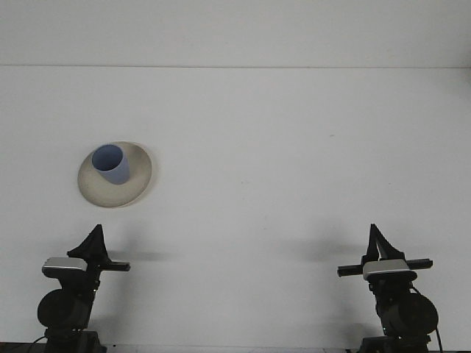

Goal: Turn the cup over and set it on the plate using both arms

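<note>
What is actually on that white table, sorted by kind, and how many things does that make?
Blue cups: 1, a small blue plastic cup standing mouth-up on the plate.
Plates: 1, a round beige plate at the left of the table.
Robot grippers: 2, the black left gripper and the black right gripper, both near the front edge and holding nothing.
Total: 4.

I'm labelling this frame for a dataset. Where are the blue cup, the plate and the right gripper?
blue cup (pixel 112 164), front view: on its outer side wall, below the open mouth.
plate (pixel 99 193), front view: on the bare rim nearest the robot.
right gripper (pixel 376 235), front view: at the dark fingertips.
</note>
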Action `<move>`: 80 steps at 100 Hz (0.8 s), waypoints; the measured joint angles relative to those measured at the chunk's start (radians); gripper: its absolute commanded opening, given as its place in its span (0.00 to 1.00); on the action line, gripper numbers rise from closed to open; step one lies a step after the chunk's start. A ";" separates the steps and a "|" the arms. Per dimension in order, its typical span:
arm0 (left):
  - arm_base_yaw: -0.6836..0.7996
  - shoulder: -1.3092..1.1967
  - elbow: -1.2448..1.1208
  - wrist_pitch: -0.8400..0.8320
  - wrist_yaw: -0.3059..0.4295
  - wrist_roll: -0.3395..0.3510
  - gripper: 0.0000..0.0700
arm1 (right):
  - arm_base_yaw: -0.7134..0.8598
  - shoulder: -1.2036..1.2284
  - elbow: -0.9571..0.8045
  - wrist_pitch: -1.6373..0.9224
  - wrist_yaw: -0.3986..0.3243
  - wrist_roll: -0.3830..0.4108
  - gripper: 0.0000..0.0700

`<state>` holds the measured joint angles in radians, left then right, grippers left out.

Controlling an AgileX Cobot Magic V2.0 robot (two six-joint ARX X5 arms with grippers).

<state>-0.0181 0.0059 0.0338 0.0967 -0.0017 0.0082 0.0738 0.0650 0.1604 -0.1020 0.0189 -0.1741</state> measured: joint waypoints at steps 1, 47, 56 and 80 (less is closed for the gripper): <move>0.000 0.000 0.000 0.000 0.000 0.000 0.02 | -0.005 -0.009 -0.008 0.001 0.001 -0.005 0.00; 0.000 0.000 0.000 -0.001 0.000 0.000 0.02 | -0.075 -0.063 -0.146 0.095 -0.020 -0.081 0.00; 0.000 0.000 0.000 -0.001 0.000 0.000 0.02 | -0.075 -0.063 -0.146 0.097 -0.019 -0.082 0.00; 0.000 0.000 0.000 -0.001 0.000 0.000 0.02 | -0.075 -0.063 -0.146 0.100 -0.019 -0.083 0.00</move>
<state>-0.0181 0.0059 0.0338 0.0959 -0.0017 0.0082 -0.0010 0.0017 0.0147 -0.0021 -0.0002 -0.2573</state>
